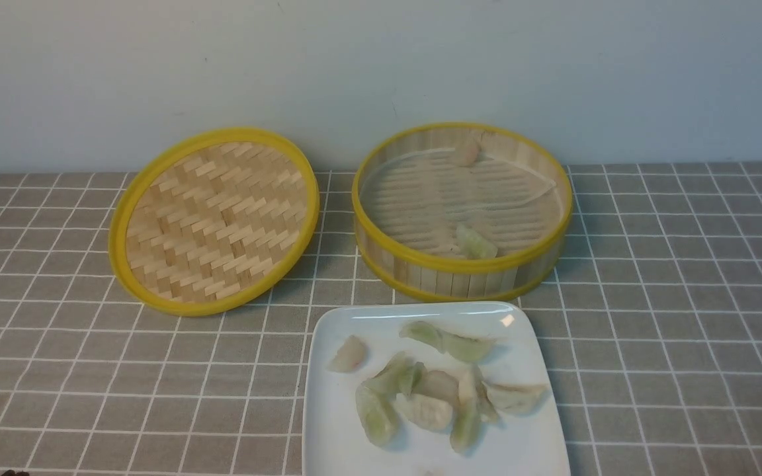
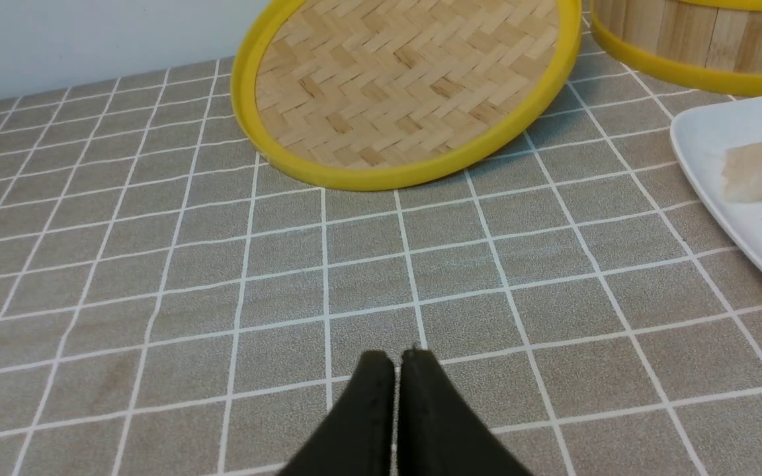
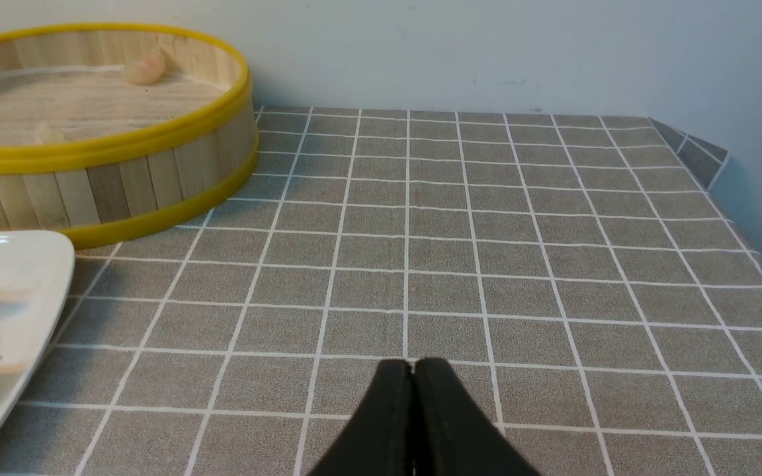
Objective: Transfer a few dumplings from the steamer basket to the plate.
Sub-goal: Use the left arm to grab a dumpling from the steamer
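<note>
The steamer basket (image 1: 381, 258) stands at the back of the table, right of centre. Inside it lie a pale green dumpling (image 1: 475, 243) near the front wall and a pinkish one (image 1: 467, 151) at the back wall. The white square plate (image 1: 328, 430) sits in front of the basket with several dumplings (image 1: 421, 390) on it. My left gripper (image 2: 397, 357) is shut and empty over the cloth, left of the plate (image 2: 705, 125). My right gripper (image 3: 413, 362) is shut and empty, right of the plate (image 3: 30, 277) and of the basket (image 3: 123, 178). Neither gripper shows in the front view.
The flat woven lid (image 1: 215, 221) leans at the back left, next to the basket. A grey checked cloth (image 1: 672, 297) covers the table, with a pale wall behind. In the right wrist view the cloth ends at a corner (image 3: 698, 149) by the wall.
</note>
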